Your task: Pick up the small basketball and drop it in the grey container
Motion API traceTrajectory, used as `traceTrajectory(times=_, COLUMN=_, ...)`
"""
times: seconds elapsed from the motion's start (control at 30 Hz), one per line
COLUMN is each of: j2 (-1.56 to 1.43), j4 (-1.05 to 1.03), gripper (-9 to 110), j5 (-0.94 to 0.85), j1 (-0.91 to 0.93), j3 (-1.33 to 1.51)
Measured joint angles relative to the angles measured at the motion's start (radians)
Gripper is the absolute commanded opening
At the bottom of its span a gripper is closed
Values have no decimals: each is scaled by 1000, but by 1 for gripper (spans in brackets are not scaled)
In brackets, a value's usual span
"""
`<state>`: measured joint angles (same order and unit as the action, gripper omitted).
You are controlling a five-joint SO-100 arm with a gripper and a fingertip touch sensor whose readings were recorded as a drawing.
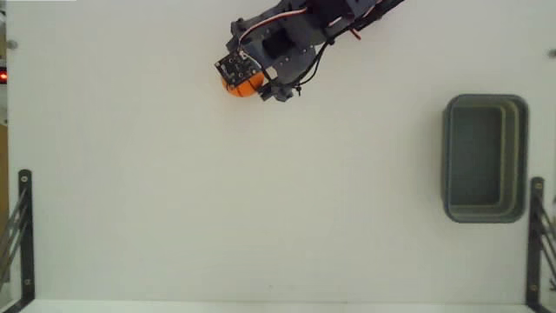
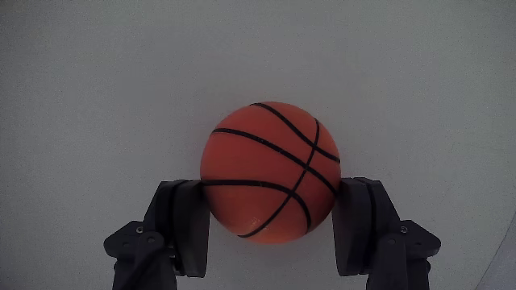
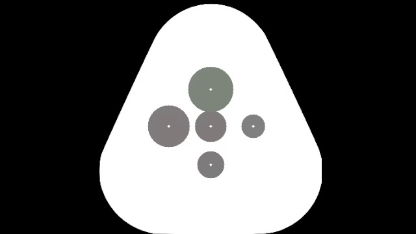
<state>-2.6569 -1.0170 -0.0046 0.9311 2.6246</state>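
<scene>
The small basketball [image 1: 244, 85], orange with thin black seams, lies near the top of the white table in the fixed view, mostly covered by the arm's wrist. In the wrist view the basketball [image 2: 270, 171] sits between the two dark fingers, and both pads touch its sides. My gripper [image 2: 272, 221] is shut on the ball; in the fixed view the gripper [image 1: 248, 88] reaches in from the top edge. The grey container [image 1: 525, 156], a rectangular tub with a thick rim, stands far off at the right side and looks empty.
Black metal brackets stand at the lower left corner [image 1: 24, 235] and the lower right corner [image 1: 536, 239] of the table. A small red light [image 1: 3, 76] glows at the left edge. Bare white tabletop [image 1: 330, 191] lies between the ball and the tub.
</scene>
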Motion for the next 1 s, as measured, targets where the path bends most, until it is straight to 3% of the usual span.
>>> traceTrajectory(times=1.0, j2=0, j4=0, gripper=82, j5=0, j1=0, j3=0)
